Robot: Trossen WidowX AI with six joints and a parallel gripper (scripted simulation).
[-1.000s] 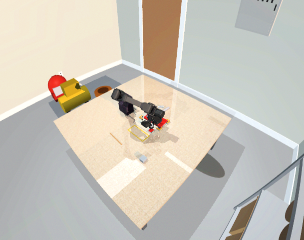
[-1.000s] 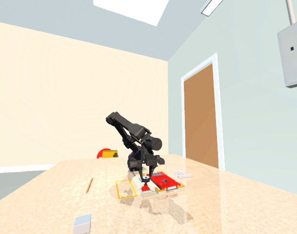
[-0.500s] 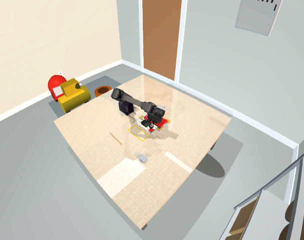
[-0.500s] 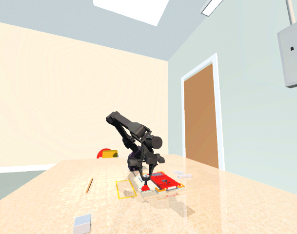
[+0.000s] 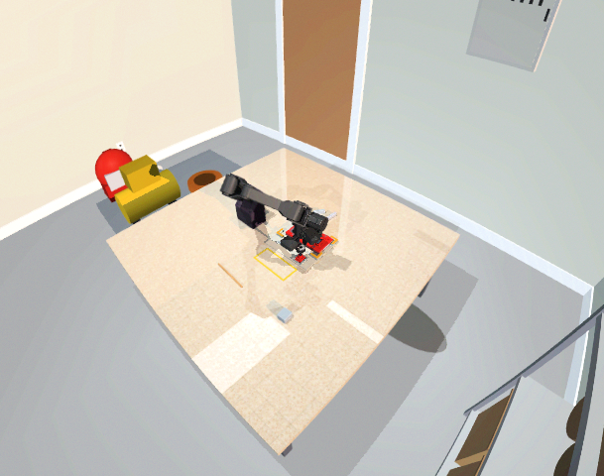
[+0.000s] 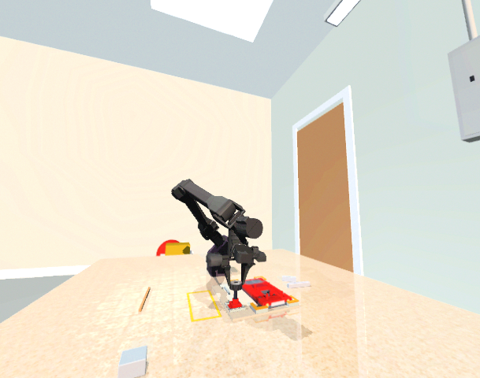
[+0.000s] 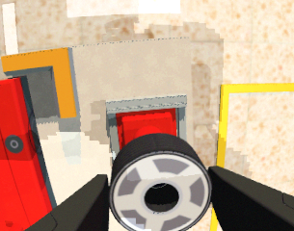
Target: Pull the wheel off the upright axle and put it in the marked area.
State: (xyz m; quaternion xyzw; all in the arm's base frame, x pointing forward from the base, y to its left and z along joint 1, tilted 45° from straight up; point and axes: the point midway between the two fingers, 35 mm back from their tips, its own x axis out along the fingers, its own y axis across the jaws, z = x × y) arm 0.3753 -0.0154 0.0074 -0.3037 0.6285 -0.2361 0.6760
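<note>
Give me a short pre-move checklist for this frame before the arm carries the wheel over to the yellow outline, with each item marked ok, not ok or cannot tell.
1. Grip: gripper shut on the wheel, a finger on each side of the tyre. ok.
2. Wheel off the axle: in the exterior view the wheel sits at the top of the thin upright post over the red base; in the wrist view the hub hole looks dark and hollow. cannot tell.
3. Marked area free of objects: nothing inside the yellow outline. ok.
4. Path to the outline: it lies right beside the base, nothing between. ok.
5. Wooden stick and grey block away from the outline. ok.
</note>
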